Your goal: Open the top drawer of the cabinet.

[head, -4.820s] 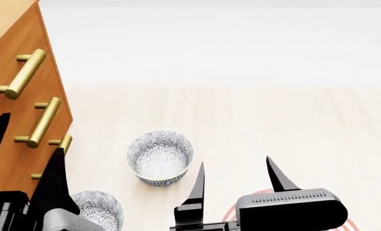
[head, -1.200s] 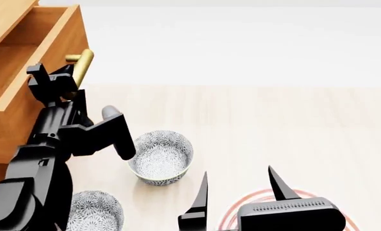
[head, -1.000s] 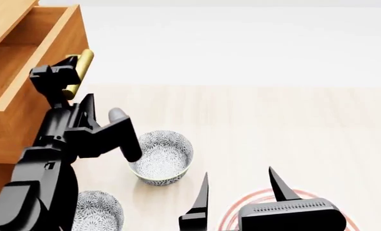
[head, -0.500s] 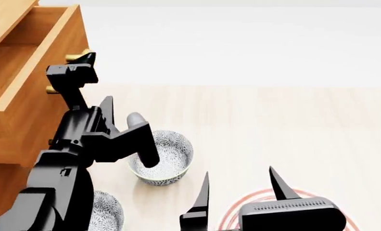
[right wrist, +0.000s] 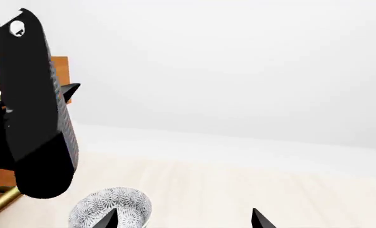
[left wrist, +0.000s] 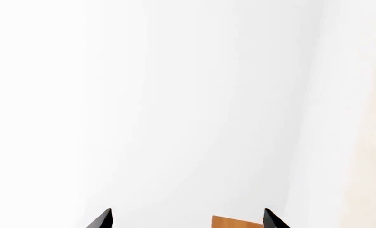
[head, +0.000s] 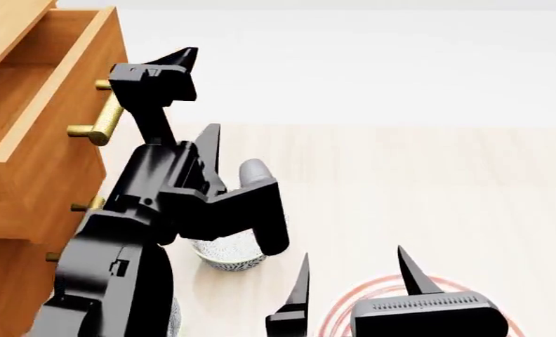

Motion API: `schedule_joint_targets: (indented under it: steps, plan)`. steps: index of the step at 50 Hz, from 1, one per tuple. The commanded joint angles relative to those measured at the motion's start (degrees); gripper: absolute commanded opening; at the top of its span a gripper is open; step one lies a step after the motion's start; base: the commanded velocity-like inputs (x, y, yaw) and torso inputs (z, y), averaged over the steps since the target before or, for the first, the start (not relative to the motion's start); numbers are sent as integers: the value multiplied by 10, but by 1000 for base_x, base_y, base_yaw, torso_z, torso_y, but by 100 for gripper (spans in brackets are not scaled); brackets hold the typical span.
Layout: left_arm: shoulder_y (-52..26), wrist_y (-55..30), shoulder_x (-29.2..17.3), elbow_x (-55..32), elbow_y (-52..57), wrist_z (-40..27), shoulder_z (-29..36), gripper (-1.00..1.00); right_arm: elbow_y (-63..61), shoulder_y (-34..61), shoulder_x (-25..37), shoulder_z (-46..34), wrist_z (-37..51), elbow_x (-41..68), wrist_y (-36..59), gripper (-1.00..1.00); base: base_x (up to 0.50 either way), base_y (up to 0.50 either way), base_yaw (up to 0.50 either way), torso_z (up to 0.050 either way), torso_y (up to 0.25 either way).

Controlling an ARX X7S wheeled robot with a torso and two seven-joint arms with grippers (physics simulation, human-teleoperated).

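The cabinet [head: 20, 210] stands at the left of the head view. Its top drawer [head: 34, 105] is pulled out, showing lighter wood inside, and its brass bar handle [head: 97, 121] is free. My left gripper [head: 192, 88] is open and empty, raised to the right of the handle and apart from it. The left wrist view shows its open fingertips [left wrist: 186, 221] against white wall, with a corner of orange wood [left wrist: 239, 222] between them. My right gripper [head: 353, 270] is open and empty, low near the floor; it also shows in the right wrist view [right wrist: 184, 219].
A patterned bowl [head: 224, 254] sits on the floor, half hidden behind my left arm [head: 156, 210]; it also shows in the right wrist view [right wrist: 112, 206]. A red ring [head: 348, 309] lies under the right gripper. Lower drawer handles [head: 86, 205] stick out below the open drawer.
The top drawer, shut in the oldest frame, stands open. My left gripper has let go of its handle and moved up and to the right, away from it. The right gripper has barely moved.
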Motion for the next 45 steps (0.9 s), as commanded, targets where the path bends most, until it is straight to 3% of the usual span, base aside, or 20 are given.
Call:
schedule_joint_targets:
  steps: [1,6,8,11,14,16,21,30,32,37,39,45]
  plan:
    - [-77,-101,29,14,144,189,-8,100,7,0,2,-2,2,1,-6,100,0,0,0,0,0]
    - [-152,-142,38,28,173,267,-11,100,8,5,6,1,1,4,-3,100,0,0,0,0,0]
    - [-186,-166,54,7,188,313,-45,100,8,3,8,4,1,6,-6,100,0,0,0,0,0]
    - [-218,-191,72,-17,172,341,-87,100,7,1,9,8,0,9,-9,100,0,0,0,0,0]
    - [-242,-176,59,-19,151,332,-91,100,16,-2,9,10,-2,10,-20,100,0,0,0,0,0]
    - [-253,-204,70,-43,165,372,-122,100,15,-5,10,12,-3,13,-22,100,0,0,0,0,0]
    - [-291,-217,72,-66,128,383,-162,100,8,-15,14,19,-1,17,-26,100,0,0,0,0,0]
    - [-344,-346,90,-144,83,390,-274,100,0,-29,16,23,2,22,-34,100,0,0,0,0,0]
    - [-345,-346,90,-114,66,429,-286,100,-10,-29,18,22,5,23,-27,100,0,0,0,0,0]
    - [-361,-346,90,-108,19,444,-332,100,-11,-28,19,21,6,23,-27,100,0,0,0,0,0]
    - [-358,-336,85,-92,17,416,-318,100,-7,-27,18,20,6,23,-29,100,0,0,0,0,0]
    - [-364,-344,89,-139,-16,384,-357,100,-1,-25,18,15,8,19,-31,100,0,0,0,0,0]
